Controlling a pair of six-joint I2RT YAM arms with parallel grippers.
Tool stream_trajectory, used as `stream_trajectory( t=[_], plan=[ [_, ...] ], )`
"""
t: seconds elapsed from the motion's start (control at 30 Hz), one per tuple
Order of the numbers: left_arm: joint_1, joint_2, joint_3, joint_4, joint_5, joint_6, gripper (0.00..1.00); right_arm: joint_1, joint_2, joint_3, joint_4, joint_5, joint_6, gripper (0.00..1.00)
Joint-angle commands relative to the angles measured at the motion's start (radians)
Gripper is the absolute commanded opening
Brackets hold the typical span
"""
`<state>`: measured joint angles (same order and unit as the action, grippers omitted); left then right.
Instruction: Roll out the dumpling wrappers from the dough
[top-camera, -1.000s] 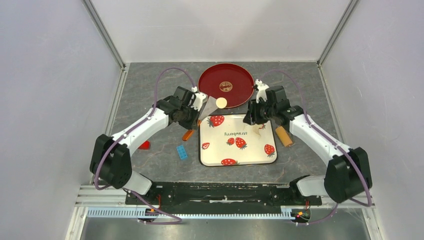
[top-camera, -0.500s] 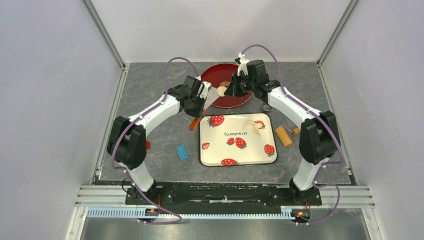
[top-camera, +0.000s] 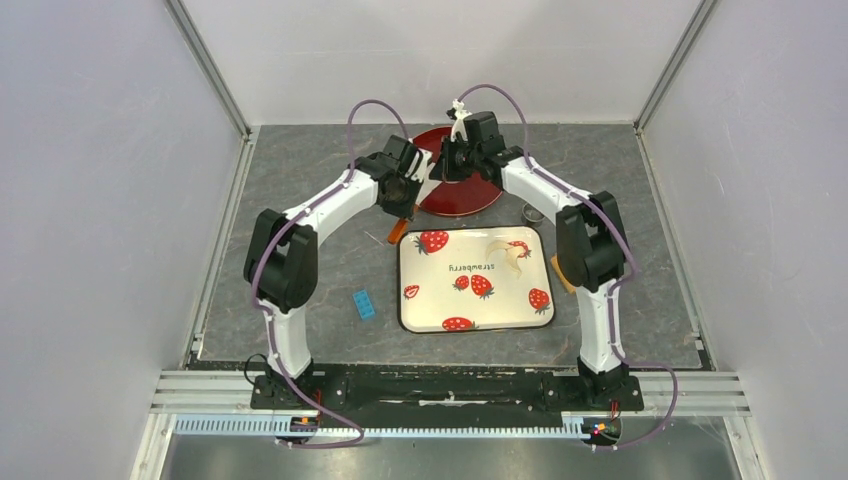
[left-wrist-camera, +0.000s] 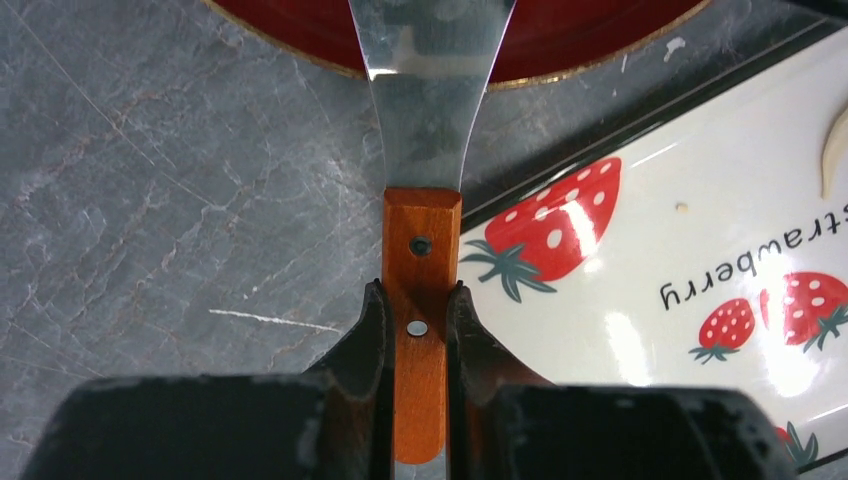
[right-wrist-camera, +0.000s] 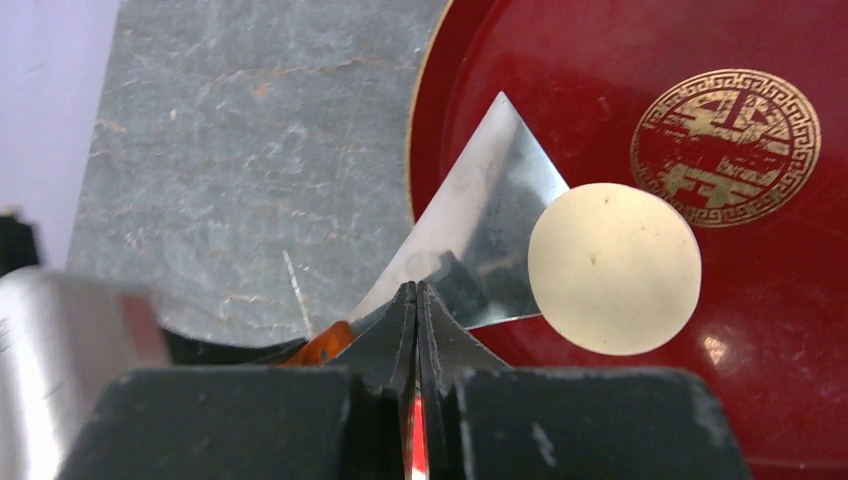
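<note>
My left gripper (left-wrist-camera: 417, 295) is shut on the wooden handle of a spatula (left-wrist-camera: 421, 300). Its metal blade (right-wrist-camera: 480, 240) reaches over the rim of the red plate (right-wrist-camera: 760, 300). One dumpling wrapper (right-wrist-camera: 614, 268), a pale round disc, lies with its left edge on the blade's corner and the rest over the plate. My right gripper (right-wrist-camera: 416, 290) is shut with nothing in it, just above the blade and left of the wrapper. In the top view both grippers, left (top-camera: 405, 185) and right (top-camera: 450, 160), meet at the plate's (top-camera: 470, 195) left side and hide the wrapper.
The strawberry tray (top-camera: 476, 280) lies nearer than the plate, with a scrap of leftover dough (top-camera: 508, 252) on its right part. A metal ring (top-camera: 533, 213) sits right of the plate. A blue brick (top-camera: 364, 304) lies left of the tray. A rolling pin (top-camera: 556, 275) peeks from behind the right arm.
Both arms have reached away from the tray to the red plate. The left carried the spatula and wrapper over the plate. The right gripper has shut.
</note>
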<state>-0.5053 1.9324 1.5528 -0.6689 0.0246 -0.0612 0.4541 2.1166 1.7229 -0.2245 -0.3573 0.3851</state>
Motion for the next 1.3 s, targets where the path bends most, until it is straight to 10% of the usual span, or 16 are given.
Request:
stream_trajectory(
  t=[0.0, 1.27],
  plan=[
    [0.004, 0.047, 0.109, -0.02, -0.021, -0.038, 0.02, 0.003, 0.07, 0.106, 0.013, 0.097, -0.01, 0.0],
    [0.004, 0.325, 0.473, -0.206, -0.13, 0.041, 0.02, -0.057, 0.361, 0.297, 0.057, 0.334, 0.059, 0.0]
  ],
)
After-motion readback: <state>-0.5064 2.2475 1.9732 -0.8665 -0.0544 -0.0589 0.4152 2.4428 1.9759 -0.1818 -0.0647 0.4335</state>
